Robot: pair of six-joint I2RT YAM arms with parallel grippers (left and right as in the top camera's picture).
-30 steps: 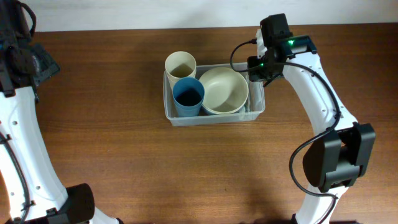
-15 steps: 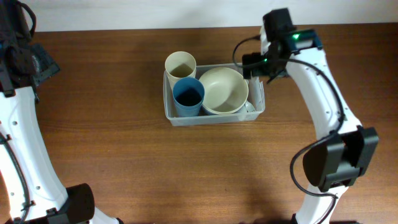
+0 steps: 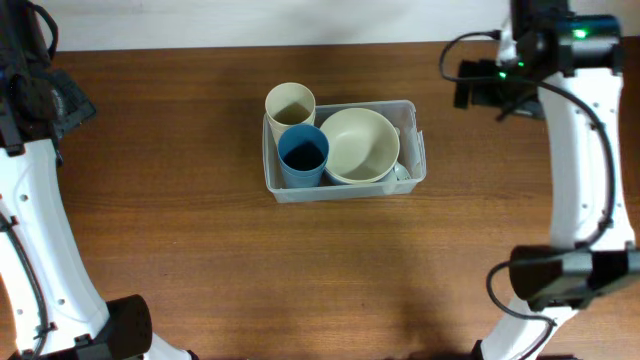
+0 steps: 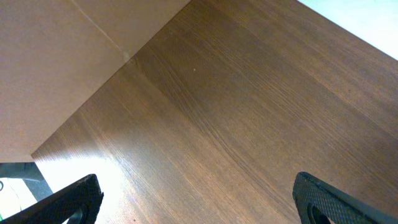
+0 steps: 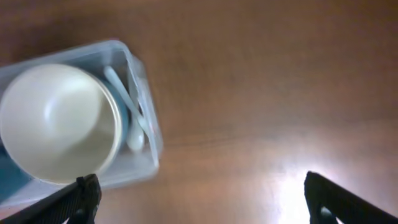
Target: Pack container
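The container [image 3: 340, 190], a clear plastic bin, sits mid-table. Inside it are a cream bowl [image 3: 360, 145] and a blue cup [image 3: 303, 155]. A cream cup [image 3: 290, 103] stands at its back left corner. A pale spoon [image 3: 403, 172] lies along its right end beside the bowl. My right gripper [image 3: 480, 85] hovers open and empty to the back right of the bin. In the right wrist view, the gripper [image 5: 205, 199] hangs over bare wood, with the container [image 5: 146, 93], bowl [image 5: 59, 121] and spoon [image 5: 127, 106] off to its left. My left gripper [image 4: 199, 199] is open over bare table at the far left.
The left arm [image 3: 30, 200] runs along the table's left edge, and the right arm [image 3: 580, 180] runs down the right side. A pale wall borders the table's back edge [image 3: 300, 20]. The left wrist view shows the table's corner edge [image 4: 124, 56].
My right gripper opened at the container's right end, then pulled up and away to the back right. The spoon now lies in the bin. The left arm has not moved.
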